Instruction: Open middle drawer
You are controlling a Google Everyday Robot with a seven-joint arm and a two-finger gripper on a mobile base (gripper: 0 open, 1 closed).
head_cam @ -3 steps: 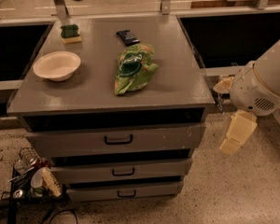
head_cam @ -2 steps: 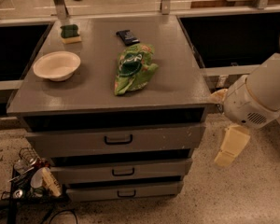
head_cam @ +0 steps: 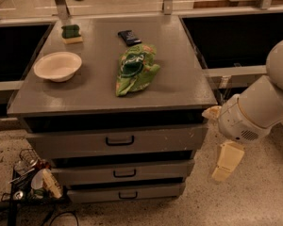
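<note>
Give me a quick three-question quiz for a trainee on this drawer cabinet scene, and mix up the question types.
1. True or false: the middle drawer is pulled fully open.
2. Where is the tool? A) on the middle drawer's handle B) off the right side of the cabinet, touching no drawer C) inside the top drawer
3. Fill in: in the camera view, the green bag lies to the ___ of the white bowl.
Key: 1 false; 2 B; 3 right.
</note>
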